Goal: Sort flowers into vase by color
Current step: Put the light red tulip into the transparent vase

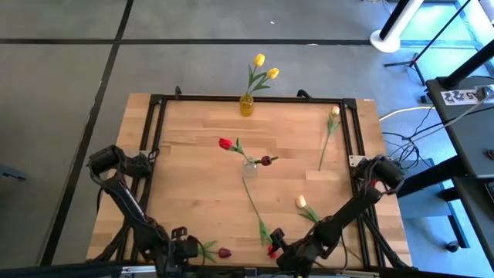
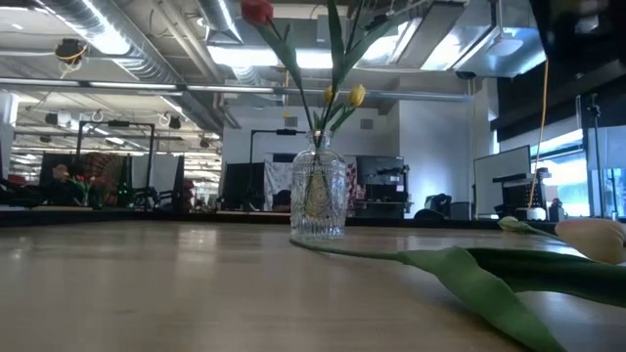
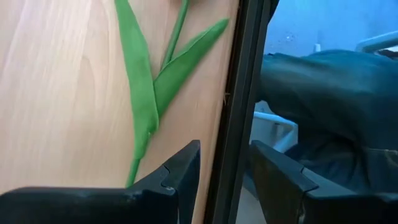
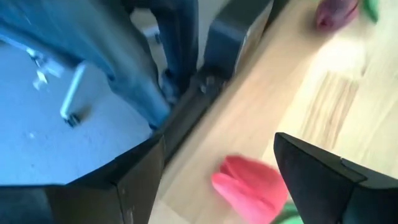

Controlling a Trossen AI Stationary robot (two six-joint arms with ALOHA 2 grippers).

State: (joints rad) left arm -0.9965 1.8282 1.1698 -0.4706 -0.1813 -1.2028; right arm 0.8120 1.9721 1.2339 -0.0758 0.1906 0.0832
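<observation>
A yellow vase [image 1: 246, 104] at the far edge holds two yellow flowers [image 1: 260, 60]. A clear glass vase [image 1: 249, 167] [image 2: 318, 196] in the middle holds a red flower [image 1: 225, 144] and a maroon one [image 1: 266, 161]. Two cream flowers [image 1: 334, 112] [image 1: 301, 201] lie flat on the right. A long-stemmed red flower [image 1: 272, 251] [image 4: 249, 186] lies at the near edge. My right gripper [image 1: 276, 243] [image 4: 217, 180] is open with one finger on each side of its head. A maroon flower [image 1: 224, 252] [image 4: 336, 12] lies left of it. My left gripper [image 1: 187, 249] [image 3: 224, 174] is open beside that flower's leaves [image 3: 146, 93].
A black metal frame [image 1: 158, 116] [image 3: 239, 93] runs round the wooden table [image 1: 193, 177]; my left gripper's fingers stand astride its near bar. A person's leg in blue cloth [image 4: 124, 50] [image 3: 323, 93] shows just beyond the near edge. Bare wood lies left of the glass vase.
</observation>
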